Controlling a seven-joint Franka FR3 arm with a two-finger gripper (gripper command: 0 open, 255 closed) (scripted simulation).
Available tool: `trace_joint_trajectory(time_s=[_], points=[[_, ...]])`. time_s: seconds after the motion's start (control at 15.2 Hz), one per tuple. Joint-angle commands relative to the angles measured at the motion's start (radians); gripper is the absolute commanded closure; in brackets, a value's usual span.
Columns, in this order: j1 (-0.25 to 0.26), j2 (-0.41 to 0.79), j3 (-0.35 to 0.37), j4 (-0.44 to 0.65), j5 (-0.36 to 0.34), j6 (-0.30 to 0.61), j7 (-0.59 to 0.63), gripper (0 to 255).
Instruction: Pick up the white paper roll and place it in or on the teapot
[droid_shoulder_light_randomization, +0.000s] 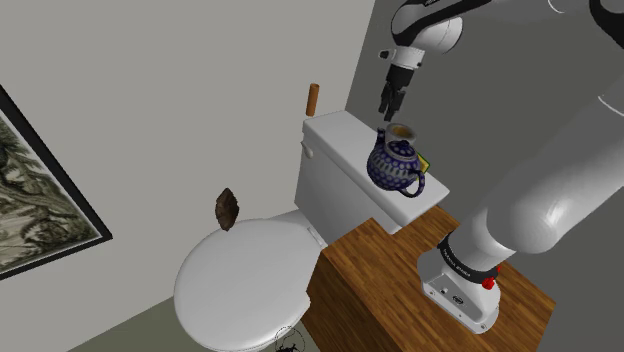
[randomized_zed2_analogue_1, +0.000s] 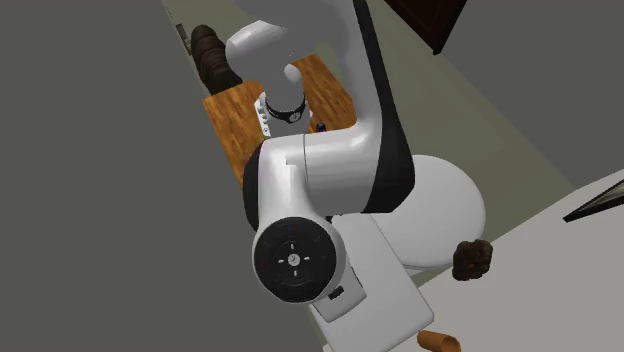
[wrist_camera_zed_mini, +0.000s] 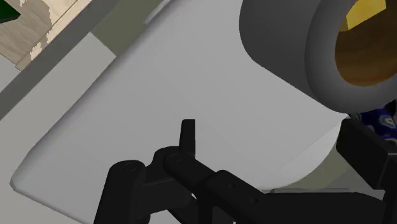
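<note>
Paper roll (wrist_camera_zed_mini: 286, 57), white with a hollow brown core, standing behind the teapot (droid_shoulder_light_randomization: 393, 165); in the shoulder view seen as a pale ring behind the blue patterned pot. Standing there by itself, since touched by no finger. Teapot itself upright on the toilet tank lid (droid_shoulder_light_randomization: 340, 130), near the end closer to the stand (droid_shoulder_light_randomization: 380, 270), so within easy reach of the arm (droid_shoulder_light_randomization: 540, 210). Just behind the pot, a small yellow thing (droid_shoulder_light_randomization: 426, 160), visible also through the core in the wrist view.

Tool (droid_shoulder_light_randomization: 388, 108) hanging just above the roll, pointing down. In the wrist view, fingers (wrist_camera_zed_mini: 187, 133) standing apart, with the roll beyond them and not clasped; empty, then. Judged from this: roll not yet picked up, and both grasp and placing remaining. Risk: a finger catching the edge of the roll and tipping it over, or pushing the pot along the smooth lid.

Farther out: a brown cylinder (droid_shoulder_light_randomization: 311, 98) upright at the far end of the tank lid, the closed white toilet seat lid (droid_shoulder_light_randomization: 240, 280) below, a dark brown lump (droid_shoulder_light_randomization: 226, 208) near the wall, and a framed picture (droid_shoulder_light_randomization: 40, 200) at the shoulder view's left.
</note>
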Motion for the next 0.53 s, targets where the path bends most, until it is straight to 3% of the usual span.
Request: trace_joint_trajectory(time_s=[0.0,0.2,0.46], points=[[-0.004,-0.137,0.011,-0.130,-0.147,0.125,0.041,0],[-0.048,-0.307,0.041,-0.278,-0.278,0.164,0.092,0],[-0.059,-0.309,0.042,-0.324,-0.293,0.214,0.093,0]])
